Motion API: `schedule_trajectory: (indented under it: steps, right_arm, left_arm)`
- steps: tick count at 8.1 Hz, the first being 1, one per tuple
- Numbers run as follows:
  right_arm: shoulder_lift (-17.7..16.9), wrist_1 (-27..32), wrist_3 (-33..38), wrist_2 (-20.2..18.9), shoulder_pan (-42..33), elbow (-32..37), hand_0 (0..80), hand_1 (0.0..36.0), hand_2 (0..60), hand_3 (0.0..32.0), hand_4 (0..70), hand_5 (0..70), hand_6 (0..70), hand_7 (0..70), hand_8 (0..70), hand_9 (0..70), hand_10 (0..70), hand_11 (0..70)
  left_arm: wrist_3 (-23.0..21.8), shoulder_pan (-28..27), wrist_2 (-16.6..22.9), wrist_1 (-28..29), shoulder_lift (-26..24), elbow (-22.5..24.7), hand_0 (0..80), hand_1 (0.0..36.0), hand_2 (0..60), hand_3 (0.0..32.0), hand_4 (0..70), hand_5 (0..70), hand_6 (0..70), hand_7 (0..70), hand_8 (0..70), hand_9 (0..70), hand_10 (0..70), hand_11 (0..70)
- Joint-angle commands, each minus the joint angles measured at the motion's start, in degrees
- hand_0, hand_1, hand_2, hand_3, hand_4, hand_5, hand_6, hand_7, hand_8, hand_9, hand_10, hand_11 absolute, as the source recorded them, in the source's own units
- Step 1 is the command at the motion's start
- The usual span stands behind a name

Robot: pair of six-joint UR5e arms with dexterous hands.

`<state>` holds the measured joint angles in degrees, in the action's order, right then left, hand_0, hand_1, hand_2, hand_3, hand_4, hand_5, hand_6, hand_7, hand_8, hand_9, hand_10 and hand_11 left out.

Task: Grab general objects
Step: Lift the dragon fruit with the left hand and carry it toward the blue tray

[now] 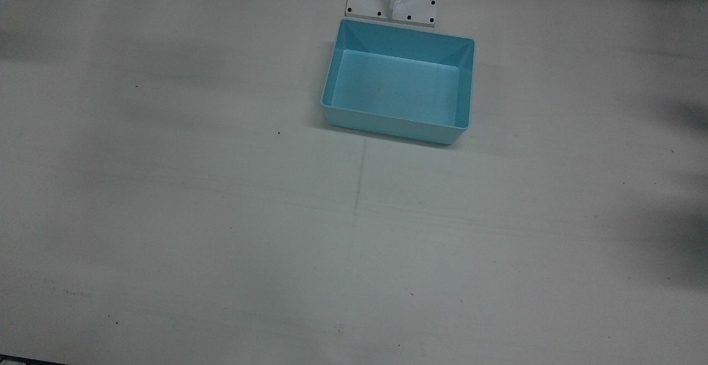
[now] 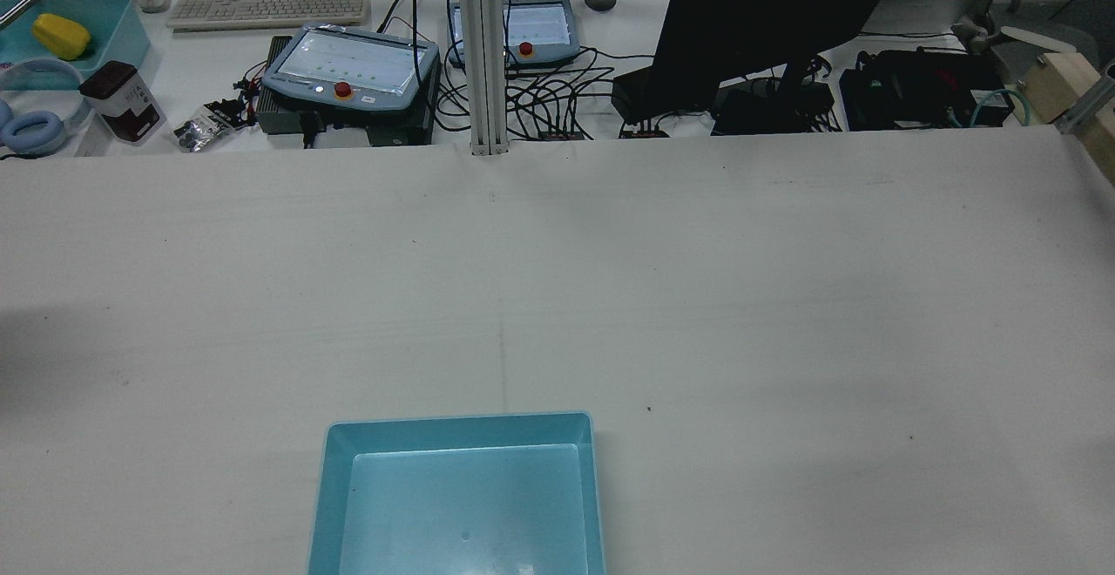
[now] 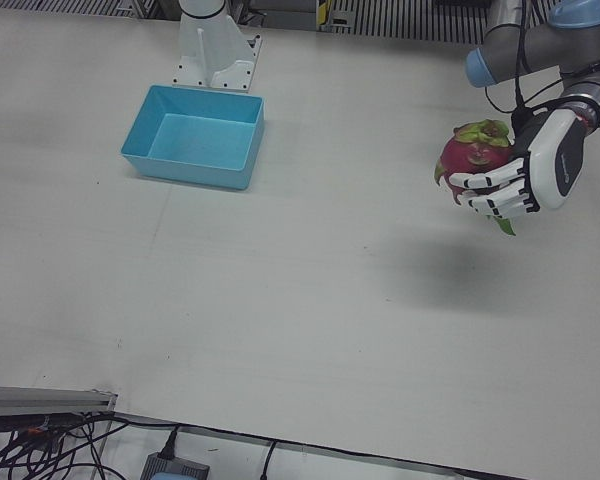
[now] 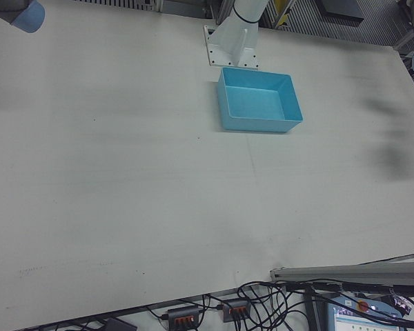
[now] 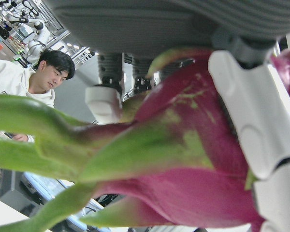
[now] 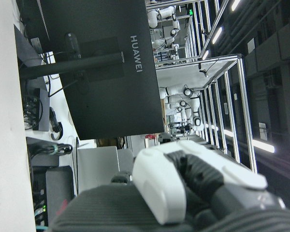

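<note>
In the left hand view the dragon fruit (image 5: pixel 183 159) fills the frame, with white fingers (image 5: pixel 261 130) pressed on its red skin. In the left-front view, at the upper right, the left robot hand (image 3: pixel 520 180) grips this fruit above the surface (image 3: pixel 310 300). The blue bin (image 3: pixel 193 137) lies well apart, toward the upper left. The right robot hand (image 6: pixel 193 183) shows only partly; it is empty, but I cannot tell whether it is open or closed.

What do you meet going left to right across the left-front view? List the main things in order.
Blue bin → white arm pedestal, behind the bin's right end → dragon fruit → left hand, closed around the fruit and held above the table.
</note>
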<state>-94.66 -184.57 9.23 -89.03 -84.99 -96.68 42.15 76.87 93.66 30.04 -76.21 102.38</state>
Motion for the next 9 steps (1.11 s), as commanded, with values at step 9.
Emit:
schedule_trajectory:
  steps: [9]
  right_arm:
    - [0.0, 0.0, 0.0, 0.0, 0.0, 0.0, 0.0, 0.0, 0.0, 0.0, 0.0, 0.0, 0.0, 0.0, 0.0, 0.0, 0.0, 0.0]
  left_arm:
    - [-1.01, -41.78, -0.85, -6.03, -1.4, 19.86, 54.6, 14.5, 40.9, 0.0, 58.9, 70.0, 70.0, 70.0, 68.0, 70.0, 70.0, 70.0]
